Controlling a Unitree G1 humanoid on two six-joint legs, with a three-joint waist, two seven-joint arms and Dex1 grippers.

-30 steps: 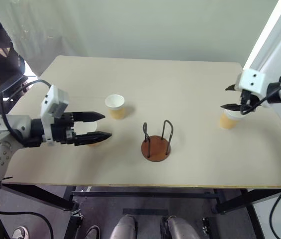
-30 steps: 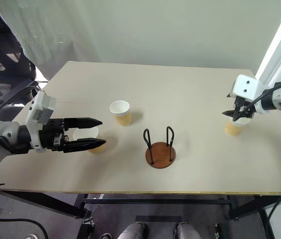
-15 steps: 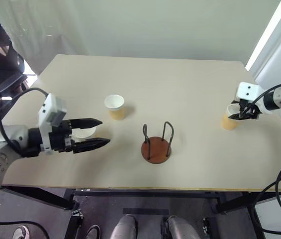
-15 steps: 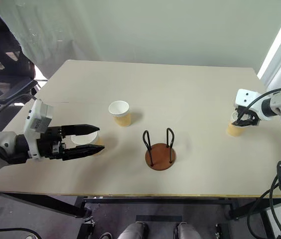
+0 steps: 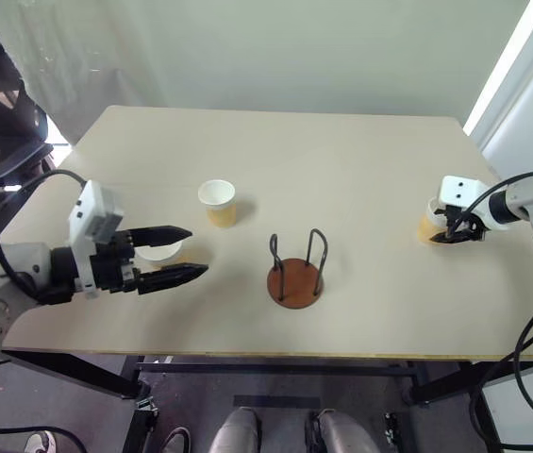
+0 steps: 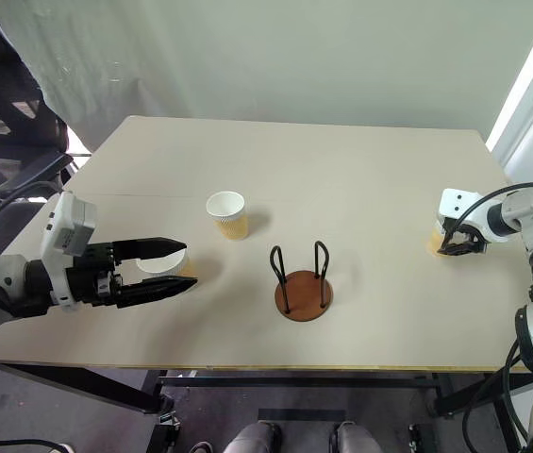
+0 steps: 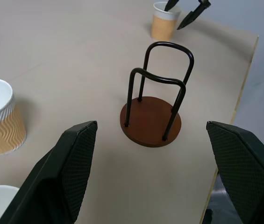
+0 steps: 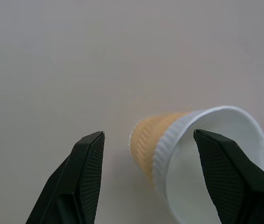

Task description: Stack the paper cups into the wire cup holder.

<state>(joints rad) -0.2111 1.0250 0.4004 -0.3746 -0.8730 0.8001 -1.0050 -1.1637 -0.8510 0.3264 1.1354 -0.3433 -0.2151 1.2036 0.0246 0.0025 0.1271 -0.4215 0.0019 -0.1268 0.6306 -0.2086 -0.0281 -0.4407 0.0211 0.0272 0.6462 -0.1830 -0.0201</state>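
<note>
The holder (image 5: 295, 271) stands mid-table with bare table (image 5: 360, 179) around it. The right gripper (image 5: 454, 226), jaws apart, reaches down around the right-edge cup (image 8: 192, 149), seemingly not touching. The left gripper (image 5: 179, 253) hovers level, jaws spread, over the left cup (image 5: 158, 252).

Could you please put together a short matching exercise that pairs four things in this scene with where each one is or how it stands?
Things:
1. wire cup holder
2. left gripper
3. right gripper
4. cup with no gripper near it

States:
a. open, at the cup on the table's right side
b. standing alone behind and to the left of the holder
c. empty, in the middle of the table
d. open, level, over the cup nearest the robot's left

Pairs: 1-c, 2-d, 3-a, 4-b
</note>
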